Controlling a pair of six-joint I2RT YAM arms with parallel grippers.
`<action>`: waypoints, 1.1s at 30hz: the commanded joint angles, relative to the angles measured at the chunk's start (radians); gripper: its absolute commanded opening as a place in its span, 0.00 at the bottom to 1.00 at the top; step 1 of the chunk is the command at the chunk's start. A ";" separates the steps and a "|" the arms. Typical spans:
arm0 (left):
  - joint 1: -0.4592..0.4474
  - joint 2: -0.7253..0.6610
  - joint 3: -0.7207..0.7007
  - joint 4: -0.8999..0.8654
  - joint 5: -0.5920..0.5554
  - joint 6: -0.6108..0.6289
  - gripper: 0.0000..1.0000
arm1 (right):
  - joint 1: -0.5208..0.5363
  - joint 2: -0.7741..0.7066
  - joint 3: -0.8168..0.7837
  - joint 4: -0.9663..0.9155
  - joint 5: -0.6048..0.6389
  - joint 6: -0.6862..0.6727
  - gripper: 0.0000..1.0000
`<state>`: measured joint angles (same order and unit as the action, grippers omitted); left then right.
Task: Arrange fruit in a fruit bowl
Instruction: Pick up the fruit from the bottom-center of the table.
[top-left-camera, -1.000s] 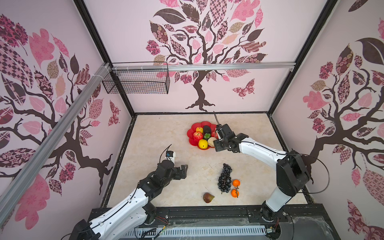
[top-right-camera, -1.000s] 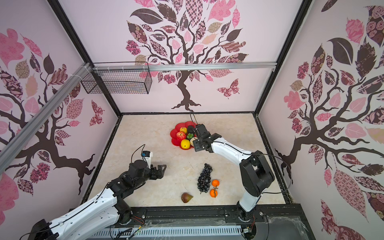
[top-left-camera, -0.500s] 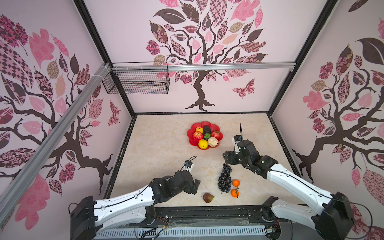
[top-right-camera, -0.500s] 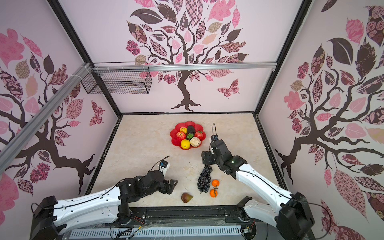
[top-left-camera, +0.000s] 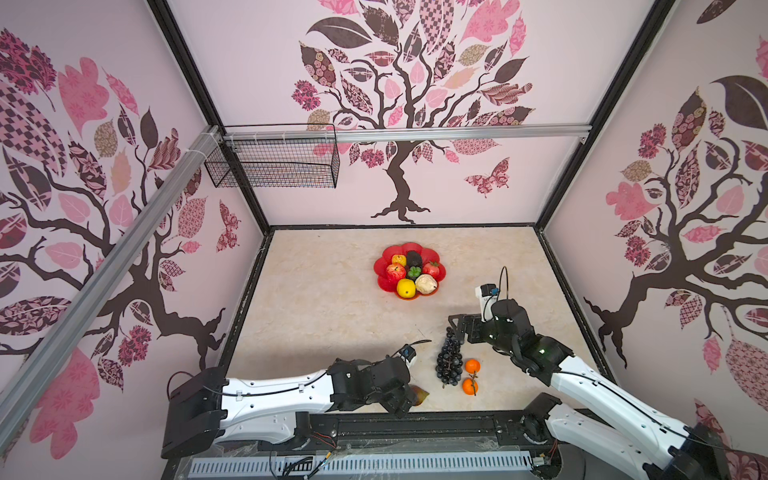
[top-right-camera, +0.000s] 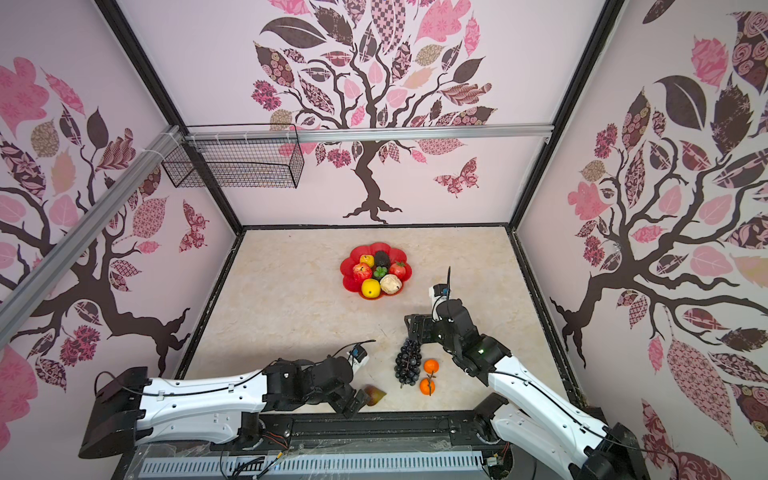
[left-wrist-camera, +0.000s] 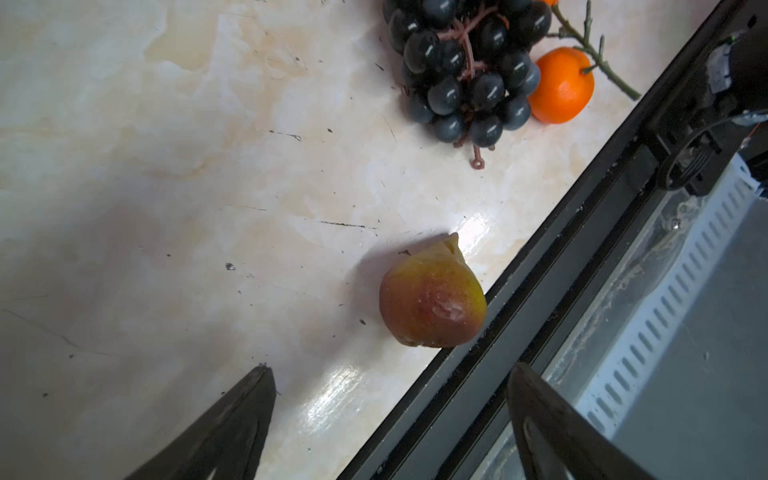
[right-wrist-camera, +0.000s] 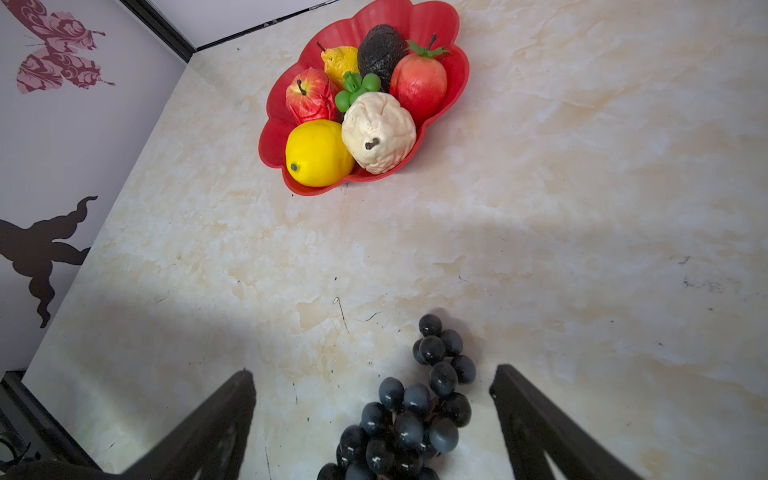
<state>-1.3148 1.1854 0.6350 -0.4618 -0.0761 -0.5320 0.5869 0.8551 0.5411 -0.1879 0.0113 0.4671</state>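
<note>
Hovering low at the surface's (top-left-camera: 324, 299) front edge, the left pincer (left-wrist-camera: 390, 368) is spread wide, with the brown fig (left-wrist-camera: 432, 299) just ahead of it, untouched. The right pincer (right-wrist-camera: 372, 370), also spread, hangs over the grape bunch (right-wrist-camera: 415, 407) — two oranges (top-left-camera: 472, 366) lie beside it. Farther back, the fruit bowl (right-wrist-camera: 415, 16) holds the other fruit.

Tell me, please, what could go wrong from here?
1. The fig lies against the front frame; one left jaw hangs over that frame and may strike it.
2. The bowl looks nearly full, so the grapes near the open right jaws may spill or dislodge fruit.
</note>
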 joint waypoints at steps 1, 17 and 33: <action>-0.031 0.056 0.078 -0.003 0.039 0.038 0.90 | 0.002 -0.024 -0.005 0.029 -0.008 0.003 0.93; -0.039 0.276 0.181 -0.043 -0.019 0.016 0.82 | 0.002 -0.047 -0.026 0.028 -0.030 0.002 0.94; -0.040 0.340 0.201 -0.017 -0.033 0.001 0.68 | 0.002 -0.049 -0.038 0.028 -0.035 -0.006 0.94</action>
<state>-1.3521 1.5230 0.7948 -0.4965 -0.1009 -0.5262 0.5869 0.8059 0.5068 -0.1581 -0.0200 0.4686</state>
